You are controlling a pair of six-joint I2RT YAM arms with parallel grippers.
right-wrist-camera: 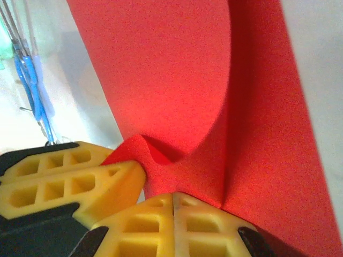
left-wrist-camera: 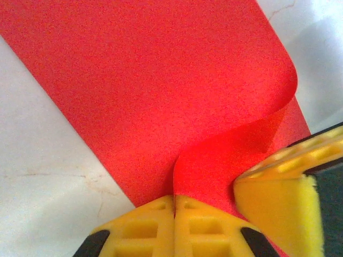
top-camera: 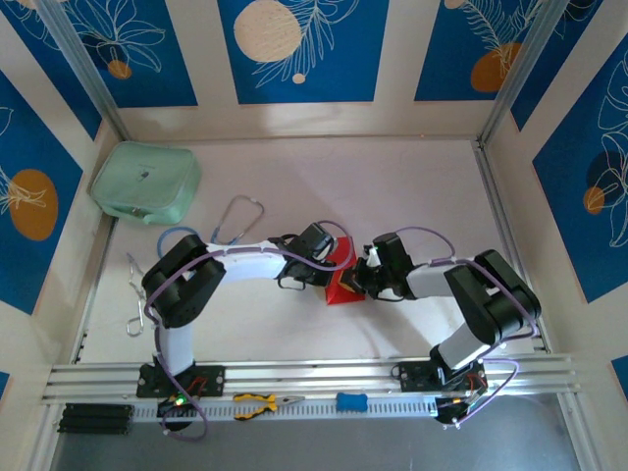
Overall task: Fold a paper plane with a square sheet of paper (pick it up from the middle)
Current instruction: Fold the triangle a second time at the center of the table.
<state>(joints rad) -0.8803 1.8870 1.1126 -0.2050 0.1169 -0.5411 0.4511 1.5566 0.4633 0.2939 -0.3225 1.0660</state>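
Pale tabletop [top-camera: 392, 196] is enclosed by blue flower-patterned walls, with a mint-green pouch [top-camera: 145, 183] lying at far left. At mid-table, the left gripper [left-wrist-camera: 174, 202] is seen with its jaws pressed together on the square sheet of paper [left-wrist-camera: 150, 96], which is bright red and buckled upward. Just beside it, the right gripper [right-wrist-camera: 174, 198] is likewise clamped on the same sheet.
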